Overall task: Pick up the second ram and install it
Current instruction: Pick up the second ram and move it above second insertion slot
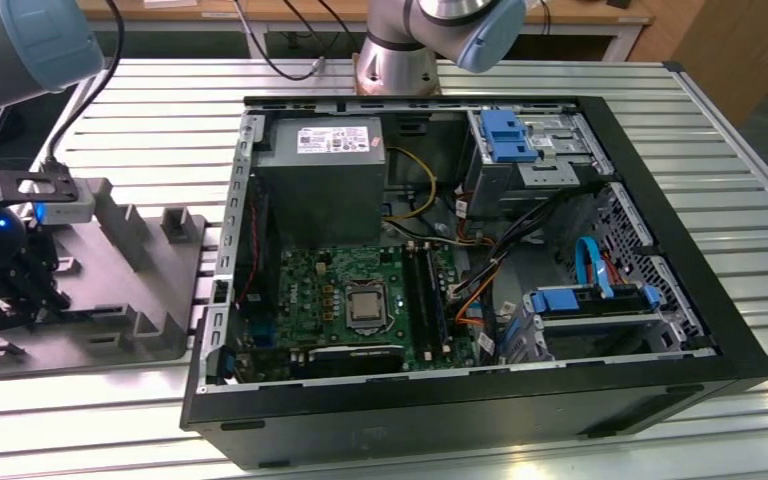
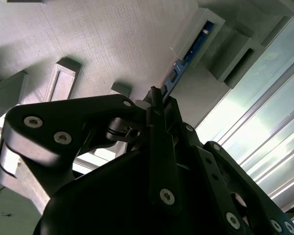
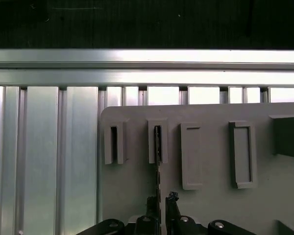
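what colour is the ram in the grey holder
Blue; the second ram shows it best in the second wrist view.

Slatted metal table [image 1: 157, 100] carries grey holder [image 1: 131, 290] and computer case [image 1: 491, 420].

A robotics lab: an open PC case [image 1: 491, 400] on a slatted aluminium table [image 1: 157, 100], arm base [image 1: 398, 60] behind it, grey jig [image 1: 131, 290] beside it.
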`<control>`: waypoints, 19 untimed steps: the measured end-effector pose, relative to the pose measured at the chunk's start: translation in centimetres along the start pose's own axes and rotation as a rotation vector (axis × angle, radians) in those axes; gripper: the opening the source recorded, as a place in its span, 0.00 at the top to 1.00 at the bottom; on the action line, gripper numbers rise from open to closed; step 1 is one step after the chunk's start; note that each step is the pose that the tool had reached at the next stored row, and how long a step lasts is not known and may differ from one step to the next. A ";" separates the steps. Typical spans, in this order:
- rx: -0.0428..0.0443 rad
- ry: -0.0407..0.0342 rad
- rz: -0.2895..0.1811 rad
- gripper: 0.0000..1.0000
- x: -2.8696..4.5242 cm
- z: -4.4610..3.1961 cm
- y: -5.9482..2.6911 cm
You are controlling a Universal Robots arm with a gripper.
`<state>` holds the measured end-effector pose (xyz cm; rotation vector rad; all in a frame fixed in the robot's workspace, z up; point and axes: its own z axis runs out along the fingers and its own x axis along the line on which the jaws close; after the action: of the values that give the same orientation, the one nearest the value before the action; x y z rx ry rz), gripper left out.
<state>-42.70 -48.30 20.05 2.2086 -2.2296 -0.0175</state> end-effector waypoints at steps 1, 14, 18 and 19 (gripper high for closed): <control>0.0001 0.0000 0.000 0.79 0.00 0.01 0.00; 0.0001 0.0000 0.000 0.87 0.00 0.05 0.00; 0.0000 0.0000 0.000 0.89 0.00 0.06 0.00; 0.0001 0.0000 0.000 0.89 0.00 0.06 0.00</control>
<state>-42.70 -48.31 19.99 2.2087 -2.2296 -0.0175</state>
